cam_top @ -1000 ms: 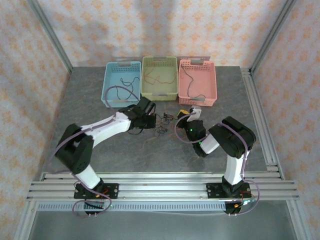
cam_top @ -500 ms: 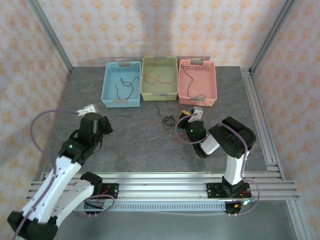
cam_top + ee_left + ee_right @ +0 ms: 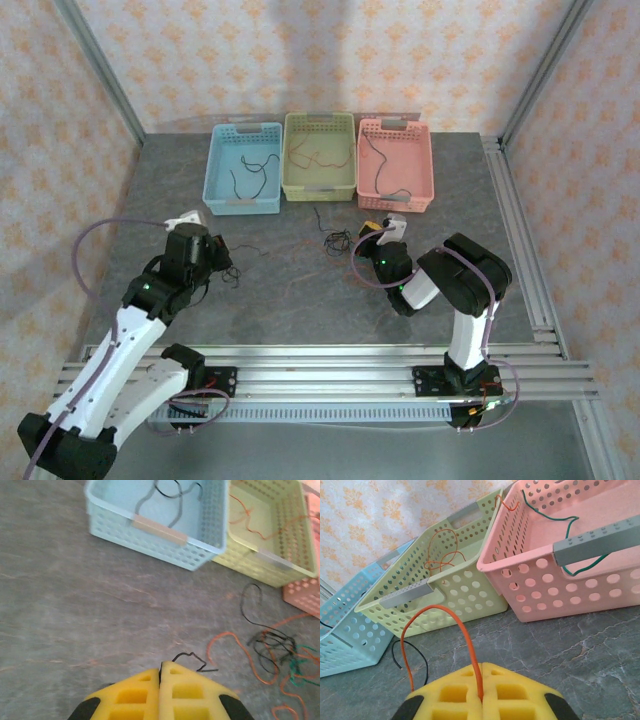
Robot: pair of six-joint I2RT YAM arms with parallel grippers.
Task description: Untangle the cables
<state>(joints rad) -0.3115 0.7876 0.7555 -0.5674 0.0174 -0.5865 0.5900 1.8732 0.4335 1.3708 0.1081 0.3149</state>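
On the grey mottled table (image 3: 300, 310), the left gripper (image 3: 161, 671) is pinching a black cable (image 3: 190, 654), pads pressed together. The right gripper (image 3: 481, 671) is clamping an orange cable (image 3: 440, 606) likewise.

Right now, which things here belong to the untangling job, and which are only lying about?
Job: tangled cables on the table; black cable in the left jaws; orange cable in the right jaws; blue basket, green basket and pink basket, each holding cables.
Not job: thick lilac cables; metal rails at the near edge.
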